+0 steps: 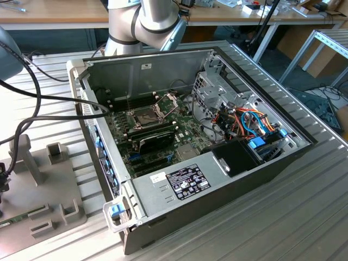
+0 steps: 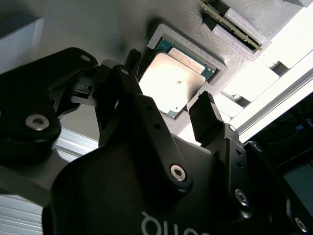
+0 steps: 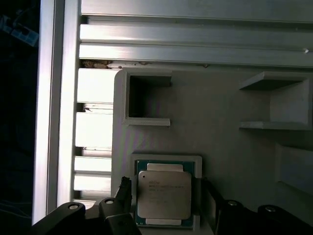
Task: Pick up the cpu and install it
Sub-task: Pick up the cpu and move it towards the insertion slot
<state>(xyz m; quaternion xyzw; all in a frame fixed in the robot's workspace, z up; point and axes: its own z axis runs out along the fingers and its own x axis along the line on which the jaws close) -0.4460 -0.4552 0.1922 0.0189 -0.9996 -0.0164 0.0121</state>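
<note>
The cpu (image 3: 164, 194), a flat square chip with a dull silver top, lies in a shallow framed recess of a grey fixture (image 3: 220, 122). In both wrist views my gripper (image 3: 166, 192) hangs just over it, open. One dark finger (image 3: 125, 190) stands on each side of the recess, apart from the chip. In the second wrist view the cpu (image 2: 171, 78) shines brightly between the fingertips of the gripper (image 2: 168, 81). In the exterior view the motherboard's dark socket (image 1: 144, 116) sits bare inside the open computer case, its metal retention frame (image 1: 168, 101) hinged up.
The grey fixture (image 1: 54, 185) with raised blocks and slots lies at the exterior view's left, on a ribbed aluminium table (image 1: 272, 228). Black cables (image 1: 49, 98) run from there to the case wall. The case (image 1: 217, 179) holds a power supply, a drive cage and coloured wires.
</note>
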